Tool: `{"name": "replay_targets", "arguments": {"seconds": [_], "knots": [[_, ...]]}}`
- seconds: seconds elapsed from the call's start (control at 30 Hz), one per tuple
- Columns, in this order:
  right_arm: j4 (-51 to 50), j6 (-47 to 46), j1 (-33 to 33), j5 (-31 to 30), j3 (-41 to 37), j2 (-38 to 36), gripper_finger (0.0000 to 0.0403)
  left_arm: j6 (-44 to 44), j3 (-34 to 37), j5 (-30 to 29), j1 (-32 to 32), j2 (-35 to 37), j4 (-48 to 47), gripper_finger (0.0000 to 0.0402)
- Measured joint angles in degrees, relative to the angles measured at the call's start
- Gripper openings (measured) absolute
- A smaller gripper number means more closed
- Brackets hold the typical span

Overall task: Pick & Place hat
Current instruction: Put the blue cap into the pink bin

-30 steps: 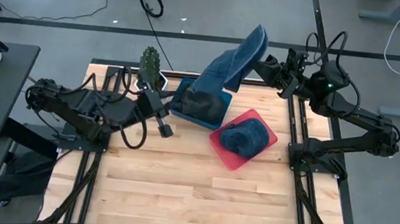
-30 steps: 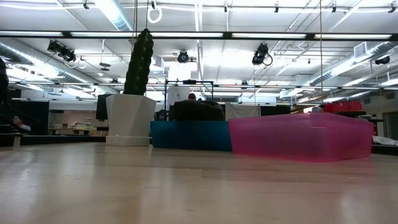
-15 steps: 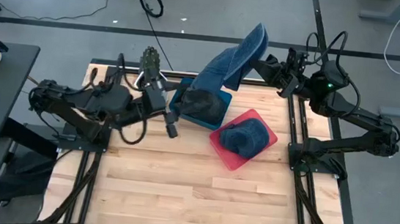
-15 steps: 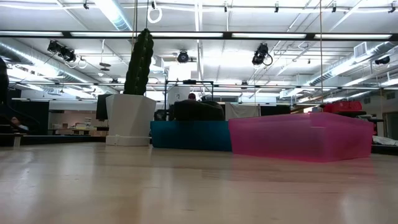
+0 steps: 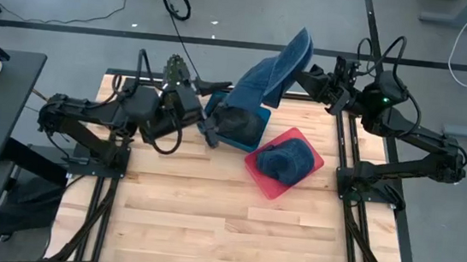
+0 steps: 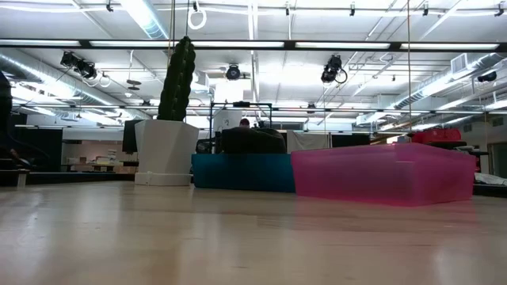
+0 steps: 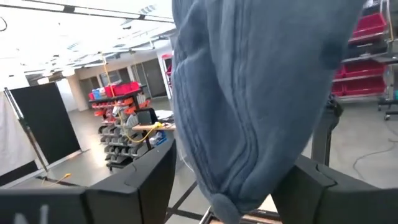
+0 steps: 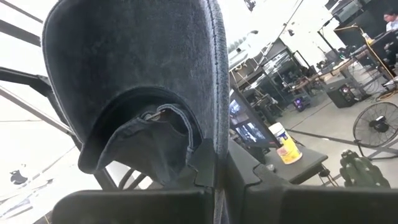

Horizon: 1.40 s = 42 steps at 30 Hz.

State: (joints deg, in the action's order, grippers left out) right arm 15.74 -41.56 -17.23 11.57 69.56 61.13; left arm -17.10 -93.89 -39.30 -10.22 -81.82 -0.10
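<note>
A blue denim hat (image 5: 269,74) hangs in the air over the blue bin (image 5: 256,116) at the table's far side. My right gripper (image 5: 310,75) is shut on it. In the right wrist view the hat (image 8: 124,74) fills the picture above the fingers. My left gripper (image 5: 211,136) is raised beside the blue bin and points at the hat. It is open, and its two fingers (image 7: 130,186) stand on either side of the hat's hanging lower end (image 7: 233,202). I cannot tell whether they touch it. My right gripper pinches a stitched edge of the hat (image 8: 217,146) between its two shut fingers. The fingers come from the table's right side and slant a little upward. The hat is lifted clear of the table, and its larger part (image 5: 255,86) sags toward the blue bin.
A dark hat (image 5: 236,121) lies in the blue bin (image 6: 242,172). Another blue hat (image 5: 285,160) lies in the pink bin (image 6: 380,172) to its right. A cactus (image 6: 176,79) in a white pot (image 6: 165,150) stands at the far left. The near half of the wooden table (image 5: 207,223) is bare.
My left gripper has moved toward the table's right and far edges, up toward the hanging hat, and has tipped upward. My right gripper and the hat have kept still.
</note>
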Motion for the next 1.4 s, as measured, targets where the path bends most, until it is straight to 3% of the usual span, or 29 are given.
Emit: {"name": "replay_targets", "arguments": {"seconds": [0.23, 0.5, 0.77, 1.0, 1.2, 1.4], "knots": [[0.1, 0.0, 0.0, 0.1, 0.0, 0.0, 0.0008, 0.1, 0.0, -3.2, 0.2, 0.0, -0.2, 0.0177], [-0.5, -0.5, 0.0, 1.3, 0.0, 0.0, 0.0028, -3.9, 0.0, -3.8, 0.2, 0.0, -0.5, 0.0020], [-7.2, -0.2, -1.1, 9.0, 0.0, -0.5, 0.0131, -9.5, 0.0, -9.1, -0.3, 0.0, -0.3, 0.0016], [-23.4, -6.1, -6.6, 15.5, 0.0, -1.2, 0.0214, -19.5, 0.0, -15.9, -1.2, 0.0, 3.4, 0.0016], [-35.7, -6.4, -9.5, 22.5, 0.0, -1.6, 0.0243, -34.4, 0.0, -20.8, -2.7, 0.0, 11.3, 0.0016], [-46.9, -4.7, -10.4, 25.2, 0.0, -3.3, 0.0239, -44.1, 0.0, -21.1, -4.0, 0.0, 17.4, 0.0016]]}}
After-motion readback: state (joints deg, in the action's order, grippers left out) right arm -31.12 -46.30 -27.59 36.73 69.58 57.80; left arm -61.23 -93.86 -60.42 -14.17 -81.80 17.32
